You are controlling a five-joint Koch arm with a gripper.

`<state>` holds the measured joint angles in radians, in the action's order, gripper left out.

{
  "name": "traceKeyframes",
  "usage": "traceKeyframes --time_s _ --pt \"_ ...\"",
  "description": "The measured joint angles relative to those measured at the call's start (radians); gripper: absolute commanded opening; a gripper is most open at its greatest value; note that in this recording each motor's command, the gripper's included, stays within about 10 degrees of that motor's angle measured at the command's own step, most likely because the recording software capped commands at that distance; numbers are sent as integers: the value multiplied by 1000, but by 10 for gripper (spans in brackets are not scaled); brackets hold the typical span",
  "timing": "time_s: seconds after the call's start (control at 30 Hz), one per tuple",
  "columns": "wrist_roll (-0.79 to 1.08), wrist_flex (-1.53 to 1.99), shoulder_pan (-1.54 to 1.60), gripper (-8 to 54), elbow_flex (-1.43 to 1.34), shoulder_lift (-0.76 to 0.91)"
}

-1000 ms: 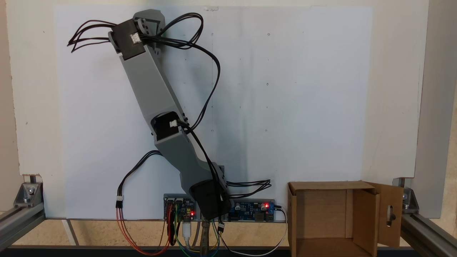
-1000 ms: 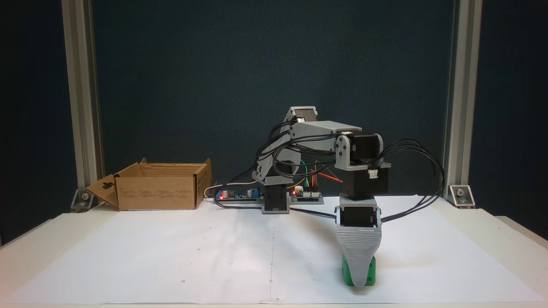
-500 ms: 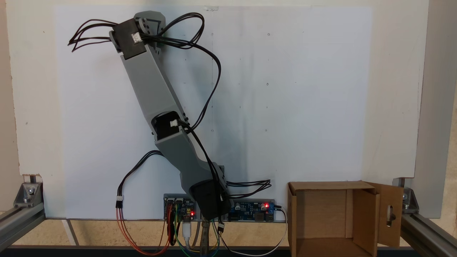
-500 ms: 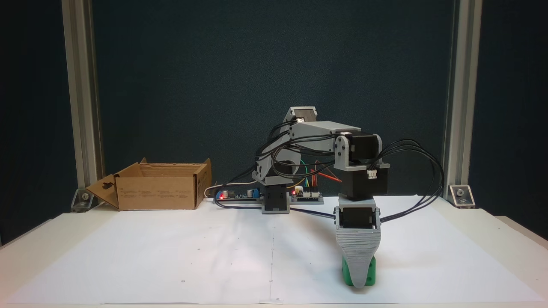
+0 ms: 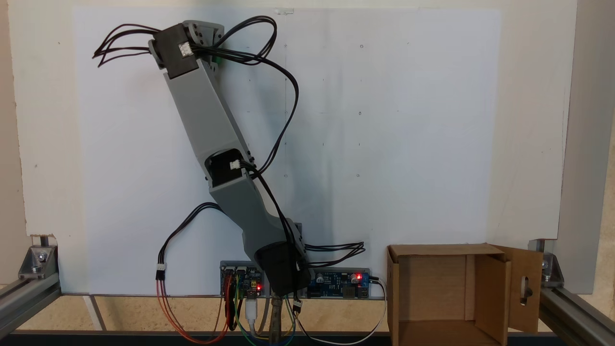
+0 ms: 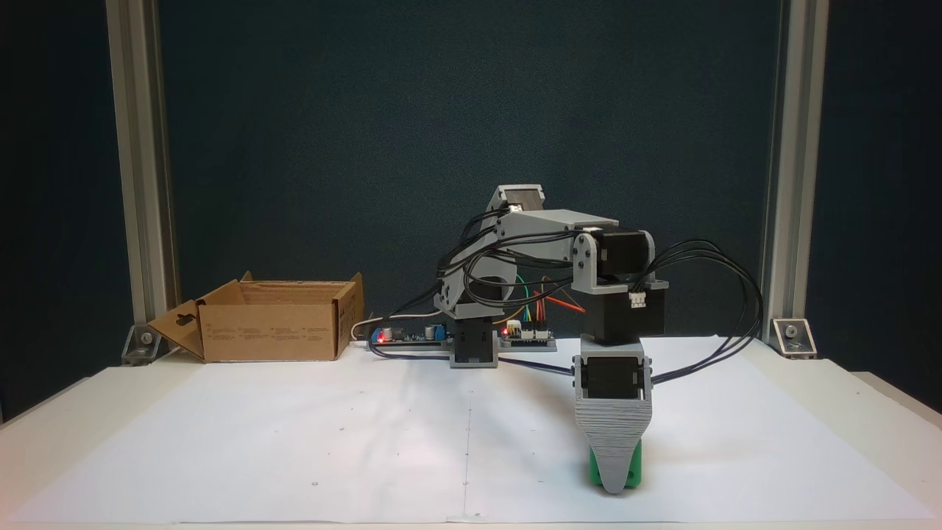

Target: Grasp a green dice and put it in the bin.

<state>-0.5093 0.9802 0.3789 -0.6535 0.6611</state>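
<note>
our gripper (image 6: 614,478) points down at a tilt over the dice (image 6: 631,470), its ribbed grey finger covering the cube's front; we cannot tell whether the jaws are clamped. the dice sits at the paper's near right edge in a fixed view, a glossy green rounded cube. the box (image 6: 272,330), matte corrugated cardboard, stands well apart, far left.

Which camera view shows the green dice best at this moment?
The fixed view from the front shows the green dice best: it sits on the white paper, partly behind the gripper. In the fixed view from above, just a green sliver peeks beside the arm.
</note>
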Motion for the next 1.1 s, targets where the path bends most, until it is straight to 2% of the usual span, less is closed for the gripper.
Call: traceKeyframes --time_s 0.2,0.47,0.67,0.87,1.1 --pt "0 48 -3 118 -3 37" --pt "0 236 -5 118 -2 360" --pt "0 264 -74 118 -75 520" --pt "21 186 -298 118 -425 782" --pt "275 137 -759 118 -575 1023"
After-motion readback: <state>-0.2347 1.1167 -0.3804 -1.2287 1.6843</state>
